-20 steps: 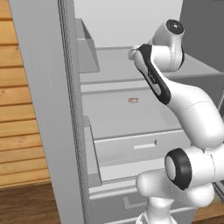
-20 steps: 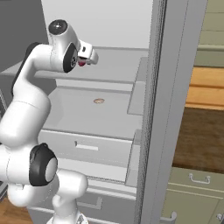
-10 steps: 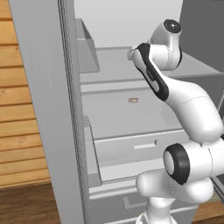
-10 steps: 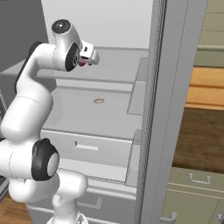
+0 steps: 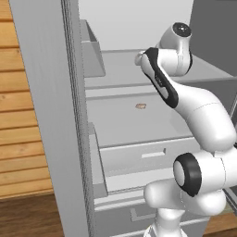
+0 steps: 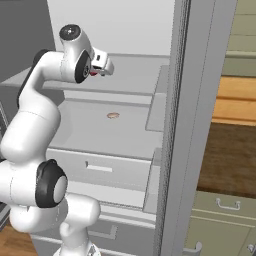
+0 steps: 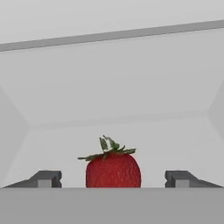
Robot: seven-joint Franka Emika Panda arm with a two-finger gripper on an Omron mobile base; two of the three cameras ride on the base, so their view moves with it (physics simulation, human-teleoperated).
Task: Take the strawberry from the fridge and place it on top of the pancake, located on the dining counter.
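Red strawberry [image 7: 113, 170] sits upright on the fridge [image 5: 139, 74] shelf between the wide-open, empty claw [image 7: 113, 178], whose uneven closing could, I judge, roll it aside.

Fridge [image 6: 125, 30]: open, pale interior across the upper and middle frame. The open door stands edge-on as a grey vertical band right of centre, with bins on its inner face. White arm rises from the lower left; its hand sits upper left, level with the upper shelf. Gripper [image 6: 103, 69] points into the fridge; finger spacing cannot be judged. A small red patch shows at the hand. Small flat tan item [image 6: 113, 115] lies on the middle shelf, centre. Drawers below. Pale green cabinets at far right.
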